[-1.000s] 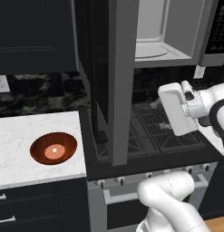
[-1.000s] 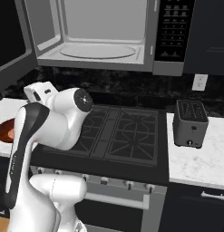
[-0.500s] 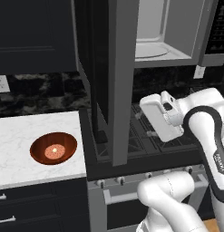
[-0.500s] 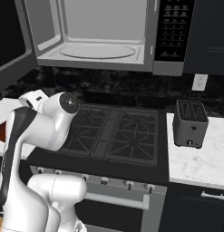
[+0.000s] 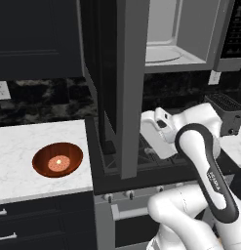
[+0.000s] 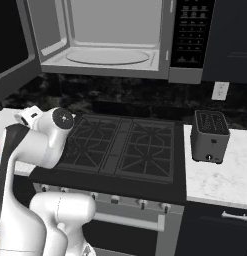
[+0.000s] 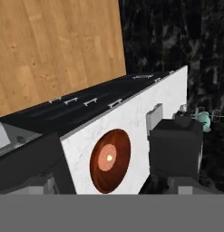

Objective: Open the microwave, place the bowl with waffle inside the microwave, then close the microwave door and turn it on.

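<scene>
Reddish-brown glossy bowl [image 5: 57, 159], on white marble counter [image 5: 24, 146] left of stove [image 6: 120, 145]; waffle [image 5: 57, 162] loose at centre. Prob. rigid, slick, light: grip rim, keep level. Microwave [image 6: 110, 37] w/ door [image 5: 119, 83] open. Pincer state: can't tell.

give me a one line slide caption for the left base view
Microwave door hangs open over the stove while the bowl holding the waffle waits on the marble counter.

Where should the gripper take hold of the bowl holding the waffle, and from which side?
Probably the rim of the bowl, from above on its stove-facing edge: it sits upright and shallow on the counter, the waffle lies at its centre, leaving the rim free, and the arm stands on that side.
</scene>
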